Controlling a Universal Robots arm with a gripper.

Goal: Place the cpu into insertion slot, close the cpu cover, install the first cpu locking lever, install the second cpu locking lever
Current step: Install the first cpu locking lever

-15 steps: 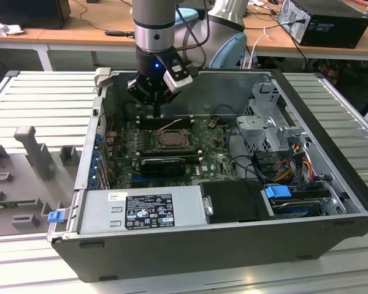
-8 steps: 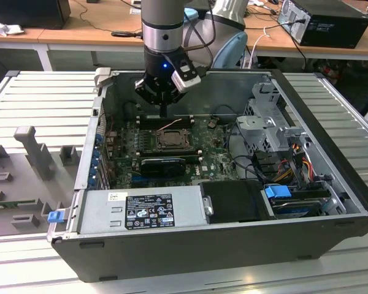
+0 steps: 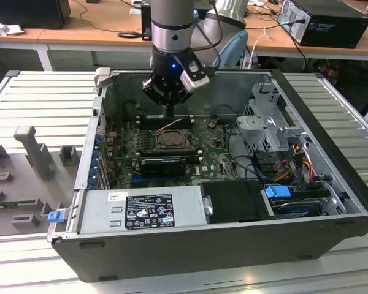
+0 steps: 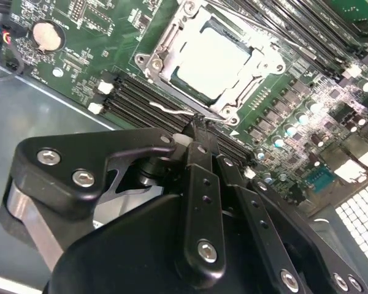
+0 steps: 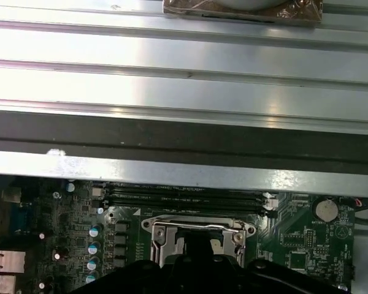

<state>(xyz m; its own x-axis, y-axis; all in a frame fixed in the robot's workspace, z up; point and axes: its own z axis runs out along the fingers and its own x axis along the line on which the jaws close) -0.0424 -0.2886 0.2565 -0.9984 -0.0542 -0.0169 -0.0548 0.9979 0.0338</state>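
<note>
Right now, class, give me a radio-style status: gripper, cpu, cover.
Gripper shut, tips at socket edge beside a thin wire lever. Cpu seated in insertion slot. Cpu cover down around it.

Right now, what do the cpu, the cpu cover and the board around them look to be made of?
The cpu: probably metal-topped, dull silver, with soft glare. The cpu cover: likely thin stamped steel, shiny grey, with bright edges. The circuit board: seemingly glossy green laminate carrying soldered parts.

Dull silver metal cpu (image 4: 207, 61) inside shiny bare-metal cpu cover (image 4: 157, 59), glossy green circuit board (image 4: 98, 37), matt black plastic gripper (image 4: 199, 131), brushed grey ribbed metal table (image 3: 43, 98).
</note>
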